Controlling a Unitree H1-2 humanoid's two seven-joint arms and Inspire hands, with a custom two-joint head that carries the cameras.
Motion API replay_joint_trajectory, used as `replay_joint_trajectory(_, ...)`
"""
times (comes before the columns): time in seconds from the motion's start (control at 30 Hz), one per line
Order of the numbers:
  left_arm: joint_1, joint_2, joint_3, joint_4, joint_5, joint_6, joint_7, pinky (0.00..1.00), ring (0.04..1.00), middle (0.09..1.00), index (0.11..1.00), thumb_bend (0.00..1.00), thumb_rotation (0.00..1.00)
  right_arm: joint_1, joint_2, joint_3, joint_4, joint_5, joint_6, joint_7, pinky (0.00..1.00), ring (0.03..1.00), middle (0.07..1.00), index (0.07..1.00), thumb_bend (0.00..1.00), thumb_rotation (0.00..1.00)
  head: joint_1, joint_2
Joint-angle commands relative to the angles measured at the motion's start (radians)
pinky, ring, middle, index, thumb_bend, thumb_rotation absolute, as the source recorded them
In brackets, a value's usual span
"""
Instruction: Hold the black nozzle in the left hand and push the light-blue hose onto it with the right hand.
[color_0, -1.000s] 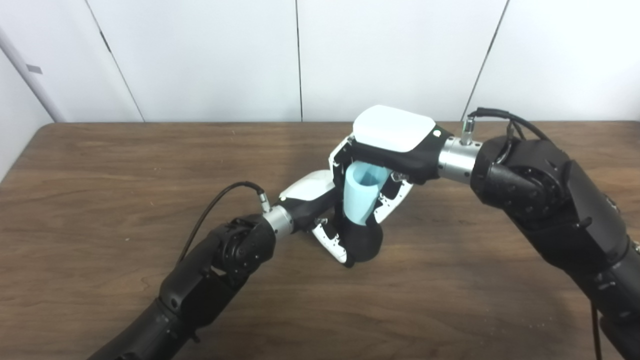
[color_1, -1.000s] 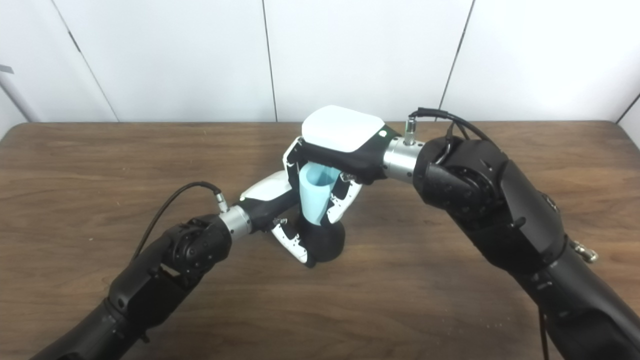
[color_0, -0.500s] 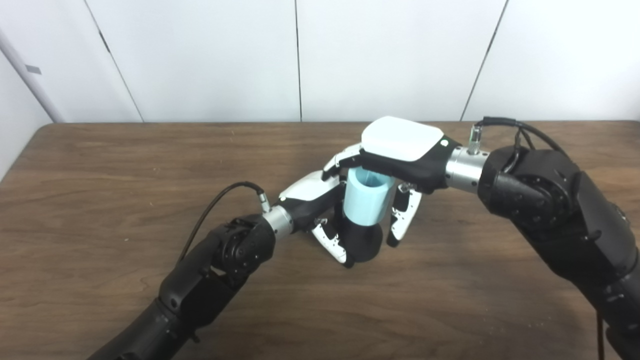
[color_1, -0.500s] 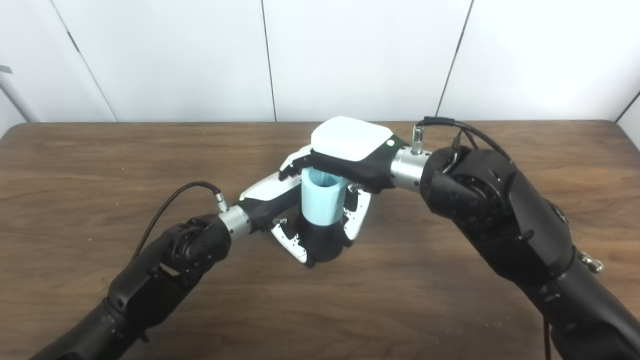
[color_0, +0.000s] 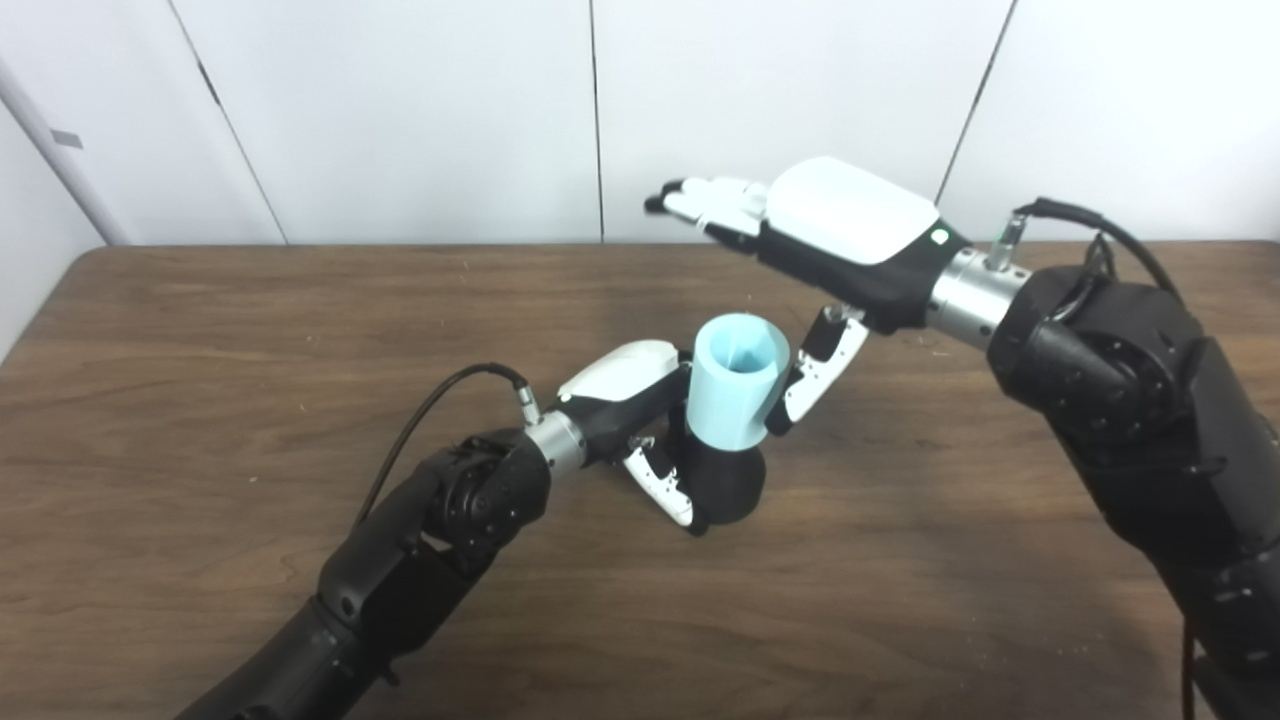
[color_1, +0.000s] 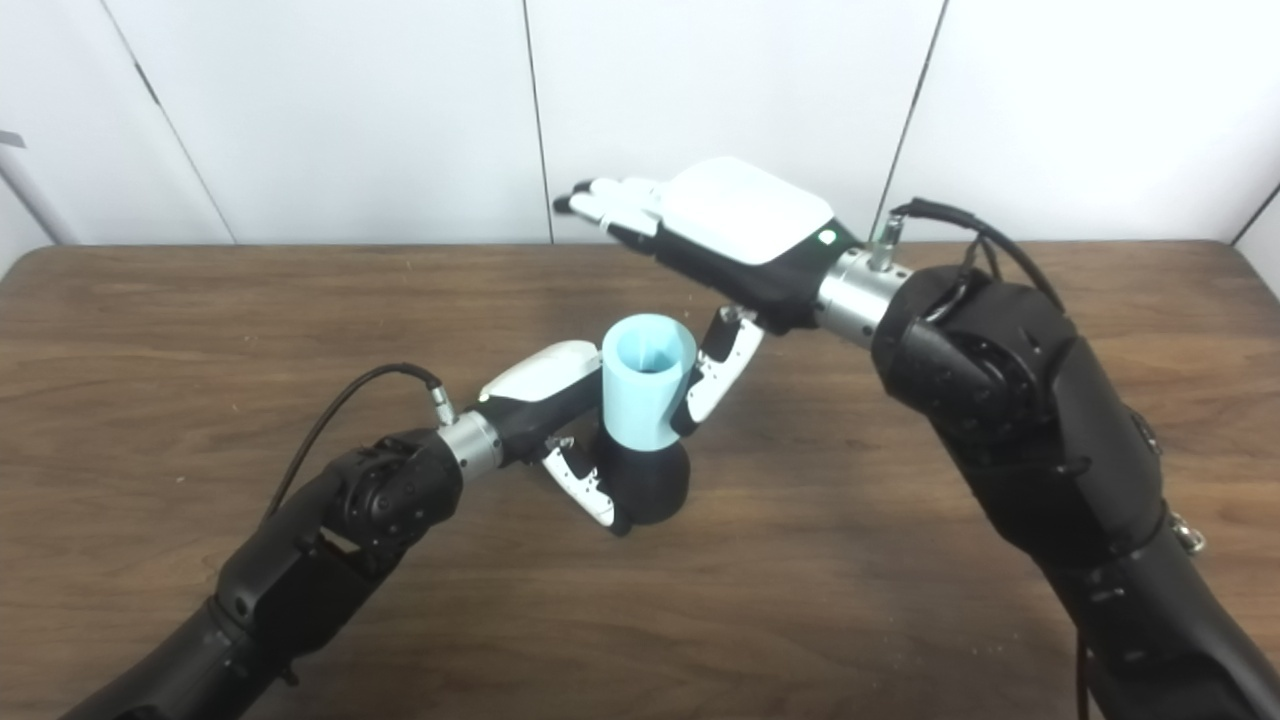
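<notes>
The black nozzle (color_0: 726, 484) stands upright at the table's middle, with the light-blue hose (color_0: 738, 392) seated on its top, open end up. My left hand (color_0: 640, 415) is shut around the nozzle from the left, its fingers (color_0: 665, 493) wrapped at the base. My right hand (color_0: 800, 225) is open and raised above and behind the hose, fingers stretched toward the wall. Its thumb (color_0: 815, 375) hangs down close beside the hose's right side; I cannot tell if it touches. The same scene shows in the right eye view, with the hose (color_1: 646, 383) and the right hand (color_1: 715, 225).
The brown wooden table (color_0: 200, 330) spans the view, with a white panelled wall behind. A black cable (color_0: 430, 410) loops from my left wrist. My right forearm (color_0: 1130, 400) crosses the table's right side.
My right hand has let go of the hose, opened, and lifted up and back to the right. The hose stays on the nozzle. My left hand has not moved.
</notes>
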Motion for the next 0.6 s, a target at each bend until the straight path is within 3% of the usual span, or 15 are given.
replay_joint_trajectory(0.0, 0.044, 0.014, -0.043, 0.046, 0.019, 0.031, -0.098, 1.00, 0.575, 0.479, 0.486, 0.53, 0.00, -0.030, -0.006, -0.030, -0.038, 0.012, -0.015, -0.036, 0.86, 0.999, 1.000, 1.000, 0.99, 0.30, 0.001, 0.001)
replay_joint_trajectory(0.3, 0.042, 0.016, -0.043, 0.047, 0.019, 0.033, -0.101, 1.00, 0.575, 0.479, 0.486, 0.53, 0.00, 0.000, -0.032, -0.050, -0.069, 0.064, -0.026, -0.009, 0.91, 1.000, 1.000, 1.000, 1.00, 0.35, -0.001, -0.001)
replay_joint_trajectory(0.57, 0.038, 0.017, -0.041, 0.054, 0.013, 0.024, -0.098, 1.00, 0.573, 0.477, 0.487, 0.53, 0.00, 0.051, -0.084, -0.026, -0.120, 0.178, -0.010, 0.085, 0.97, 1.000, 1.000, 1.000, 1.00, 0.44, 0.000, -0.006)
